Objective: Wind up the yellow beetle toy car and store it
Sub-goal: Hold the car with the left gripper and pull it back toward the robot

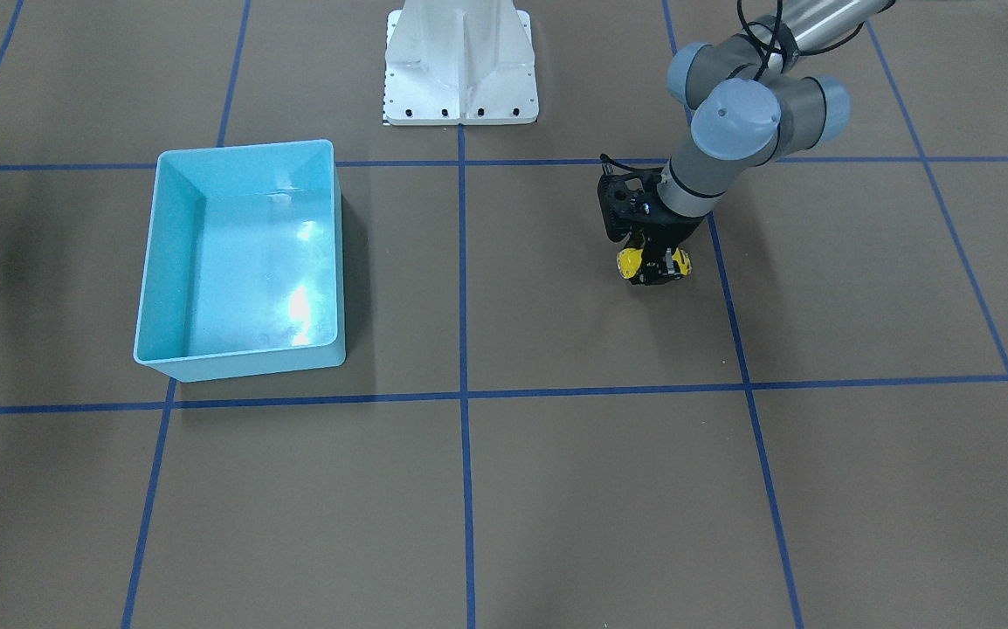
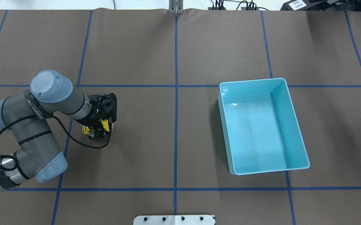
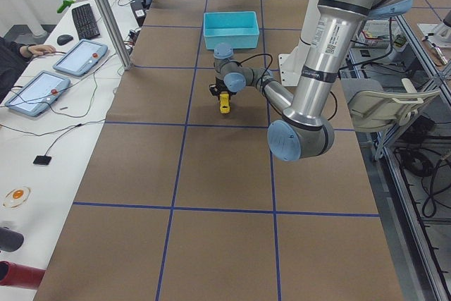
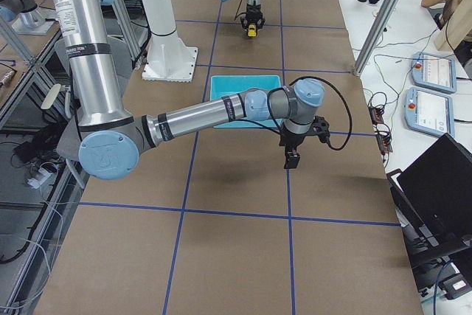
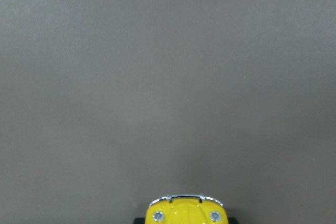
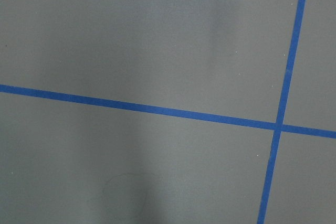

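Note:
The yellow beetle toy car (image 1: 629,262) is at table level in the grid square on my left side. It also shows in the overhead view (image 2: 105,125) and far off in the right view (image 3: 224,106). My left gripper (image 1: 655,267) points down with its fingers closed across the car's middle, so yellow shows on both sides. The left wrist view shows only the car's nose (image 5: 185,211) at the bottom edge. My right gripper (image 4: 293,154) hangs above the table to the right of the light-blue bin (image 2: 252,80). I cannot tell whether it is open or shut.
The light-blue bin (image 1: 246,147) stands empty on my right half of the table. The white arm base (image 1: 460,61) is at the table's near edge. Blue tape lines (image 6: 157,109) cross the brown mat. Operators' tablets (image 4: 431,71) lie beyond the table's far side.

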Controlling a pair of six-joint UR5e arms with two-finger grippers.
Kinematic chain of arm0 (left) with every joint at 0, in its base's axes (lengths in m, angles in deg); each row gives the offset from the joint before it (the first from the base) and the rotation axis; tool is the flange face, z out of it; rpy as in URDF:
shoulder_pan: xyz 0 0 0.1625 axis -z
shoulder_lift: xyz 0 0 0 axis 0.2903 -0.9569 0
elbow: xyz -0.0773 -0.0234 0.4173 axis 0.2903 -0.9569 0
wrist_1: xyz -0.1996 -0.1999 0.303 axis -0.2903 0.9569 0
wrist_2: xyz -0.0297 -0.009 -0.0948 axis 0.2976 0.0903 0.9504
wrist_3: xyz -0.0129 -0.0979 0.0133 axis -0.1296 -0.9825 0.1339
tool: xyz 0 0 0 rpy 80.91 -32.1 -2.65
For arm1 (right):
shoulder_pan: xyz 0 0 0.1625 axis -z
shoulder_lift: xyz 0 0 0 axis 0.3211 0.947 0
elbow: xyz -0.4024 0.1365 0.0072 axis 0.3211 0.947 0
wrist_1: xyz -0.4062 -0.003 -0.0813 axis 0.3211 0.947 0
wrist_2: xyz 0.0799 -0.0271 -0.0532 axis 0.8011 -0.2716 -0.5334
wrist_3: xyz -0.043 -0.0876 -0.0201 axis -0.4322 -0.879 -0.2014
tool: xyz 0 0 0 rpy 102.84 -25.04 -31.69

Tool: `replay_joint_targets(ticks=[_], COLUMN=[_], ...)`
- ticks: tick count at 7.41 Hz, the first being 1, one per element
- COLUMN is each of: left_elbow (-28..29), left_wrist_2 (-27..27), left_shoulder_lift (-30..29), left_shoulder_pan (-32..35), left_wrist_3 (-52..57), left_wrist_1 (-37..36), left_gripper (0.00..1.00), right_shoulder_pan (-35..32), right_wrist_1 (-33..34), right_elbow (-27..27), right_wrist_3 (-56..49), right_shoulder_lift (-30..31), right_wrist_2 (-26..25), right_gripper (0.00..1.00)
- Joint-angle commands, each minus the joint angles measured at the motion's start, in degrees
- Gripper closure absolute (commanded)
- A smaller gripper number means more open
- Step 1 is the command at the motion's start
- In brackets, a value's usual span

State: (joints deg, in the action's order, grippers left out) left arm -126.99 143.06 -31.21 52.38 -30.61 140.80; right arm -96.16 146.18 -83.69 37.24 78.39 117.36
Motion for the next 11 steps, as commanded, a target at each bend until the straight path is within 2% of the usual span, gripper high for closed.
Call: replay_joint_targets(ticks=[1, 8, 10, 11], left_elbow=[1.05, 3.08, 2.73, 2.64], left_wrist_2=[1.27, 2.14, 2.41, 4.76], left_shoulder_lift=[0.04, 0.92, 3.28, 4.51], left_shoulder_pan=[0.01, 0.18, 0.97, 2.02], left_wrist_3=[0.01, -0.26, -0.34, -0.34], left_wrist_1=[3.0, 8.29, 10.39, 11.71], left_gripper=[1.0, 1.0, 1.0, 1.0], right_shoulder_pan=[0.0, 0.09, 0.09, 0.09], right_wrist_1=[0.0, -1.14, -1.14, -1.14], right_elbow=[-0.14, 0.03, 0.03, 0.03], right_wrist_3=[-0.03, -0.03, -0.12, -0.12], right_shoulder_lift=[0.0, 0.0, 0.0, 0.0], right_wrist_2=[0.0, 0.0, 0.0, 0.0], right_gripper=[0.0, 0.0, 0.0, 0.0])
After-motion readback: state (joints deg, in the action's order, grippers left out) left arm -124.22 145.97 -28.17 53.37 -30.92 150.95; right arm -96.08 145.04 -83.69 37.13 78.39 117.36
